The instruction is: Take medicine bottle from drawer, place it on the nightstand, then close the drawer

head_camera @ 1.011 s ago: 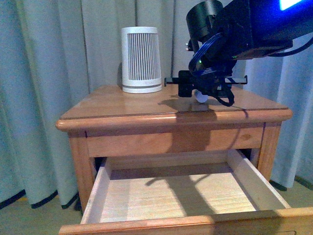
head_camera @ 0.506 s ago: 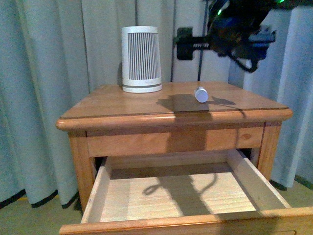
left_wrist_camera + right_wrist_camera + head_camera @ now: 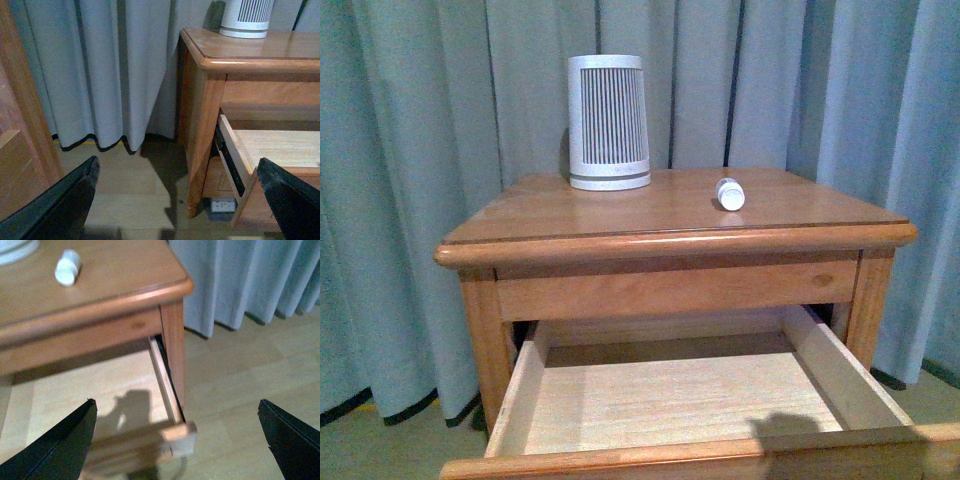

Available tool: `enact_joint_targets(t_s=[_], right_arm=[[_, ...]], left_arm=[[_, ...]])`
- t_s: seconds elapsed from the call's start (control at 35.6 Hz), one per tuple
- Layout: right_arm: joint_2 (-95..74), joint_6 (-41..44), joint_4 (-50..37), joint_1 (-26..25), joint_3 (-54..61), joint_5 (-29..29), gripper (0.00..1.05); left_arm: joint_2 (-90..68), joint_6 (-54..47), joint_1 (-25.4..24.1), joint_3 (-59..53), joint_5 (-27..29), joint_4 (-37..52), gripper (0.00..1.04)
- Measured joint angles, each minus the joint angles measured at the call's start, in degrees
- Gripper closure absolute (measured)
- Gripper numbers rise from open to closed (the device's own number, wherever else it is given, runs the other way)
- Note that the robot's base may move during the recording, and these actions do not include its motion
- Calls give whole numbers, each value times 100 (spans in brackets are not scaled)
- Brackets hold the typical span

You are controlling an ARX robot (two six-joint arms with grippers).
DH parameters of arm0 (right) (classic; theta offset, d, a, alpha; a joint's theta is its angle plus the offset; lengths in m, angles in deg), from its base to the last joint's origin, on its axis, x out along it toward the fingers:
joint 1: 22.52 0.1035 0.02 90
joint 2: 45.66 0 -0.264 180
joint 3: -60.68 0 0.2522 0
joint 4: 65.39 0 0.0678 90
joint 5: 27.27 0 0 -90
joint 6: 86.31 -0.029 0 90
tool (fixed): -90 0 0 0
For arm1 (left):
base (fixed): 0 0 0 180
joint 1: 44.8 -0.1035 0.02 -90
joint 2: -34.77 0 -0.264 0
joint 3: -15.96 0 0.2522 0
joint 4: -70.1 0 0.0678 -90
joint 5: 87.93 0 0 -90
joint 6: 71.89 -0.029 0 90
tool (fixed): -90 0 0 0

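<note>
The medicine bottle (image 3: 730, 193) lies on its side on the nightstand (image 3: 570, 215), right of the top's middle, white cap towards me. Below, the drawer (image 3: 670, 400) is pulled far out, its pale floor bare. Neither arm shows in the front view. My right gripper (image 3: 176, 405) is open with nothing in it, above the drawer's right front corner (image 3: 179, 436); the medicine bottle (image 3: 67, 267) and nightstand (image 3: 125, 285) lie beyond it. My left gripper (image 3: 177, 165) is open and holds nothing, low at the nightstand's (image 3: 202, 100) left side, beside the drawer's side wall (image 3: 231, 155).
A large white ribbed cylinder (image 3: 609, 122) stands at the back left of the top. Grey curtains (image 3: 420, 150) hang close behind and beside the cabinet. Another wooden piece (image 3: 17, 130) stands left of my left gripper. A small socket box (image 3: 222, 205) sits under the nightstand.
The right arm let go of the medicine bottle on the top, rose, and left the front view. The bottle stays lying where it was set down.
</note>
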Motion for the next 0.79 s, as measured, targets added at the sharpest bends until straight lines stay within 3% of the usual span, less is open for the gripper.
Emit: enact_joint_targets(t_s=[0.17, 0.28, 0.56, 0.79], right_arm=[[922, -570, 719, 439, 1139, -63, 7], [741, -903, 444, 457, 1884, 155, 7], [-1915, -697, -2848, 516, 2323, 527, 7], [-3864, -243, -4293, 468, 1482, 782, 7]], left_arm=[[0, 0, 0, 0, 0, 0, 7], [0, 0, 0, 0, 0, 0, 7], [0, 0, 0, 0, 0, 0, 7], [0, 0, 0, 0, 0, 0, 7]])
